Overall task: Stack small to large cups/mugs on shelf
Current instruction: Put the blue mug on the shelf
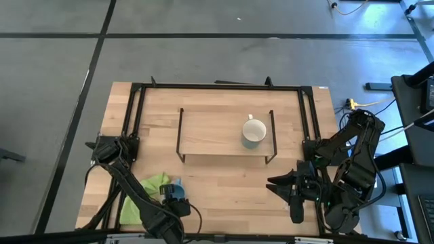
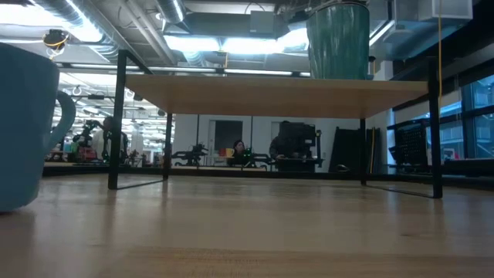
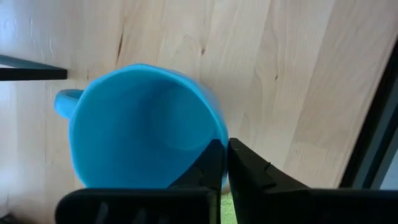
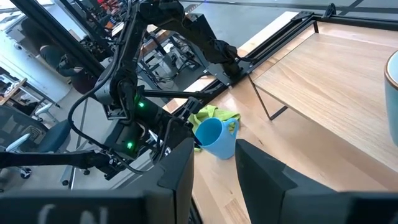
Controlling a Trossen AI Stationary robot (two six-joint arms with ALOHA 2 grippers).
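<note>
A light-blue handled mug stands upright near the table's front left, beside a green cloth. It also shows in the low view and the right wrist view. My left gripper is shut on its rim. A pale mug stands on its base on the right part of the wood shelf; its body shows in the low view. My right gripper is open and empty at the front right. I cannot make out the glass cup. My left gripper pinches the blue mug's wall at the rim, on the side opposite the handle. One finger is inside the mug and one outside. The fingers come from above, pointing down. The mug is upright; in the low view its base seems to be on the table.
The shelf's black wire legs stand mid-table, and a black frame runs around the table's far and side edges. Bare tabletop lies between the shelf and the front edge. People sit in the room behind.
</note>
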